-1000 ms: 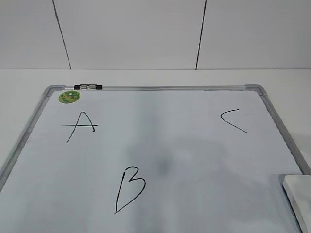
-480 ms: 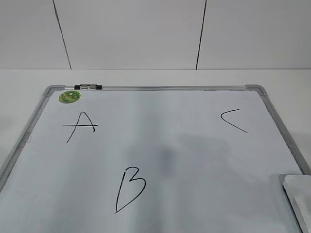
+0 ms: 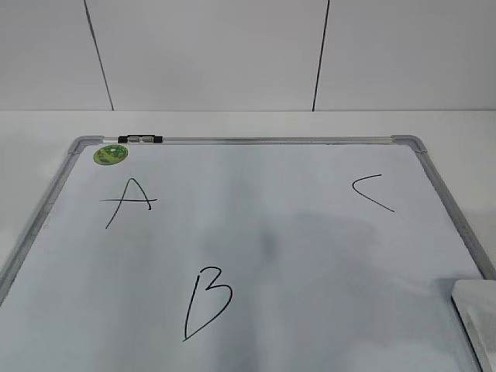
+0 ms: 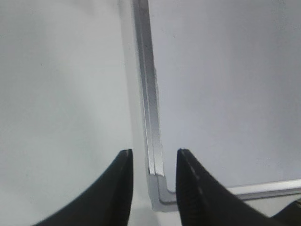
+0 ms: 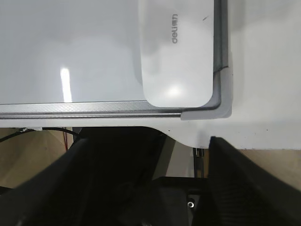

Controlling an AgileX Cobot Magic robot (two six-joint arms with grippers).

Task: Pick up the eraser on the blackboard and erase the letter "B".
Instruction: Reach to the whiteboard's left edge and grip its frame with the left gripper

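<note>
The blackboard (image 3: pixel 310 248), a white board in a silver-grey frame, lies flat on the table. The letter "B" (image 3: pixel 208 301) is drawn at its lower middle. The white eraser (image 3: pixel 477 314) lies in the board's near right corner, cut off by the picture's edge. No gripper shows in the exterior view. In the right wrist view the eraser (image 5: pixel 178 52) with its grey logo sits in the board's corner, and my right gripper (image 5: pixel 146 141) is wide open and empty, short of it. My left gripper (image 4: pixel 154 153) is open and empty over another board corner (image 4: pixel 162 188).
A black "A" (image 3: pixel 130 201) and "C" (image 3: pixel 372 192) are on the board's far half. A green sticker (image 3: pixel 111 154) and a small black-and-clear clip (image 3: pixel 140 139) sit at the far left corner. The white table (image 3: pixel 248 124) surrounds the board, with a white wall behind.
The faint shadows on the board's right half have shifted and the dark edge beside the eraser has faded. The eraser and the letters have not moved.
</note>
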